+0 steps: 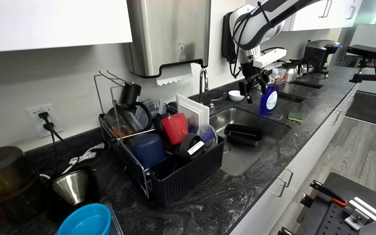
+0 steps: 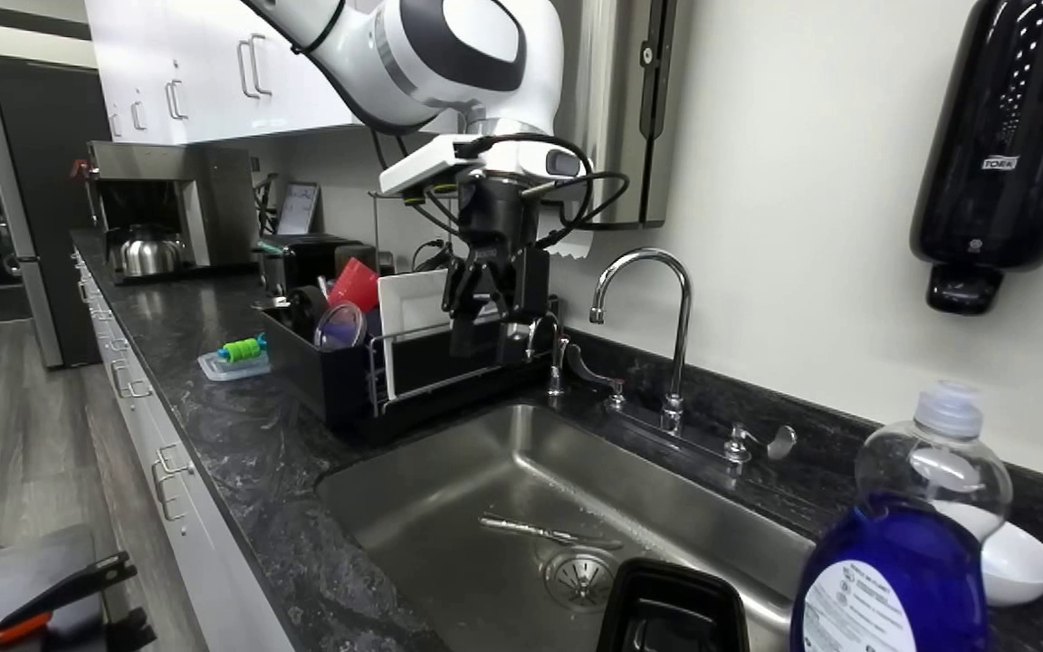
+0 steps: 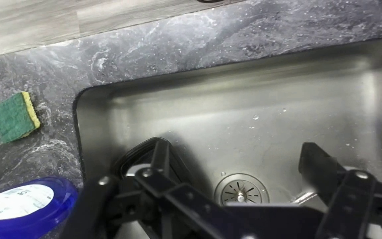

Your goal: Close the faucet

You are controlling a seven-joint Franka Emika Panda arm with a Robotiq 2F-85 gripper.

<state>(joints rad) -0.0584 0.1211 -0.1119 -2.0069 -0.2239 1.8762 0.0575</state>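
Observation:
The faucet (image 1: pixel 201 85) is a slim silver tap with a curved spout at the back of the sink. It also shows in an exterior view (image 2: pixel 684 317), with no visible stream under its spout. A lever handle (image 2: pixel 594 369) stands on one side and another lever handle (image 2: pixel 757 445) on the other. The wrist view does not show the faucet. My gripper (image 1: pixel 252 91) is open and empty, pointing down above the sink, apart from the faucet and handles; it also shows in an exterior view (image 2: pixel 490 337). In the wrist view the fingers (image 3: pixel 235 154) are wide apart, with the drain between them.
A full black dish rack (image 1: pixel 188 176) stands beside the sink (image 2: pixel 431 462). A small second tap (image 2: pixel 556 362) is near it. A blue soap bottle (image 1: pixel 269 100), white bowl (image 1: pixel 236 95) and sponge (image 1: pixel 295 117) are on the counter. A black tray (image 1: pixel 242 134) lies in the sink.

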